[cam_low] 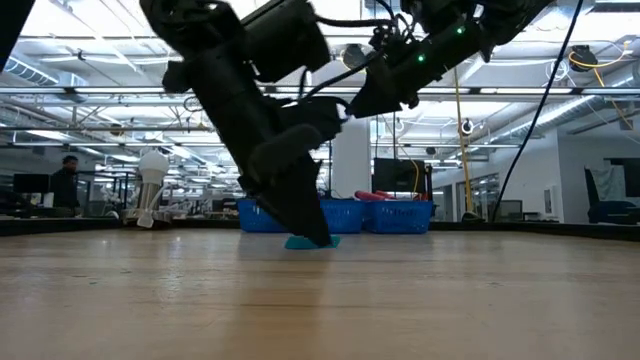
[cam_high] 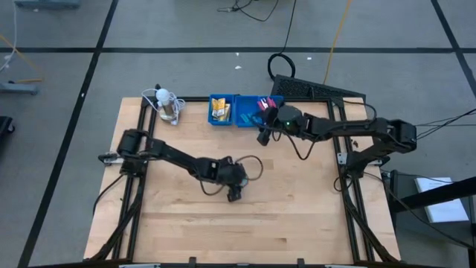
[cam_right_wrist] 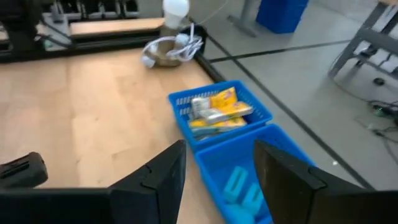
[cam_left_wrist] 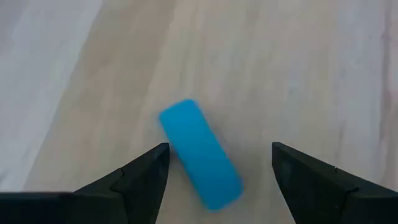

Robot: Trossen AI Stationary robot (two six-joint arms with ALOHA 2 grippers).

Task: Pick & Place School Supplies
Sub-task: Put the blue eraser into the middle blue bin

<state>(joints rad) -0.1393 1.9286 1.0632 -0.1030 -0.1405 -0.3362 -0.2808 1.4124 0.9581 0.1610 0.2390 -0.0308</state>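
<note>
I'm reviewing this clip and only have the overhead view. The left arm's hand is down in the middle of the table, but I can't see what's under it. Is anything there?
Observer: Yes. The left wrist view shows a light-blue eraser lying flat on the wood between the open fingers of the left hand.
Operator: Is it gripped yet?
Observer: No. There is bare table on both sides between the eraser and the fingers.
Operator: And the right hand, over the tray?
Observer: The right hand is open and holds nothing. Its wrist view shows yellow packets in one compartment of the blue tray and light-blue pieces in the next.
</note>
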